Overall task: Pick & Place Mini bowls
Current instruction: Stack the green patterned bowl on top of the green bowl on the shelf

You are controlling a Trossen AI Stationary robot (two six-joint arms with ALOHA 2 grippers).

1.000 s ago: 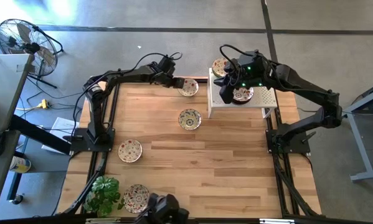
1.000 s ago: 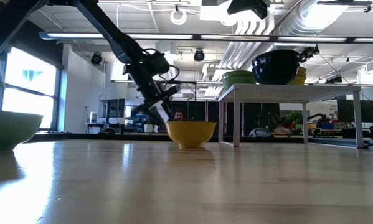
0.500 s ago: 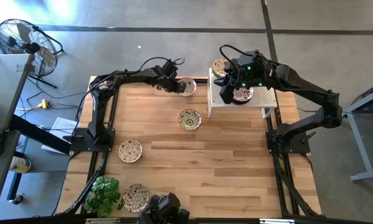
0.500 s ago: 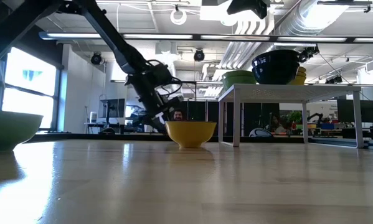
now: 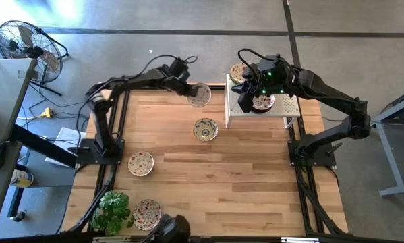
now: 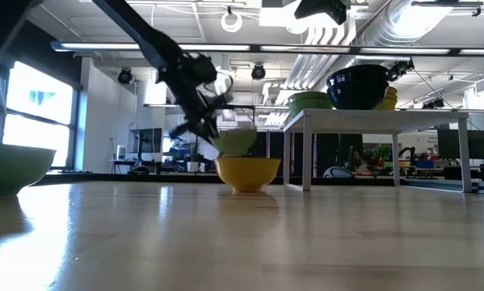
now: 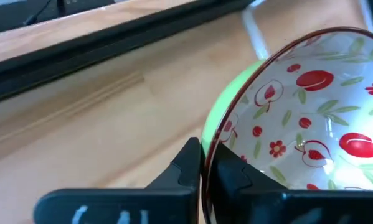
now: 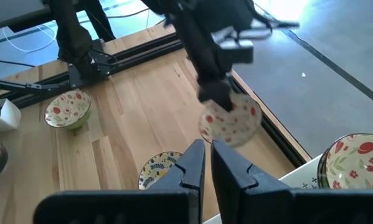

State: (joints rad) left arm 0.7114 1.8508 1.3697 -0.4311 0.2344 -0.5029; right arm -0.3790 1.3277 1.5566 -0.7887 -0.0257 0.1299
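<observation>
My left gripper is shut on a mini bowl with a red floral inside and a green outside, above the table's far edge. In the low view this bowl hangs tilted above a yellow-sided bowl on the table. Three other mini bowls rest on their bases on the wood. At least three more sit on the white perforated stand. My right gripper hovers shut over the stand's left end, holding nothing. My left gripper pinches the bowl's rim on the side toward the table's left, with one finger inside the bowl and the other finger on its green outer wall. The fingers slant downward from the left. The bowl is lifted clear of the table and tilted.
A fan stands on the floor beyond the far left corner. A green plant sits at the near left corner. Black frame rails run along both table sides. Bare wood lies near and right of the middle.
My left gripper has reached to the bowl at the far edge, shut on its rim and risen. The bowl has come up clear of the table and tipped. My right arm has kept still.
</observation>
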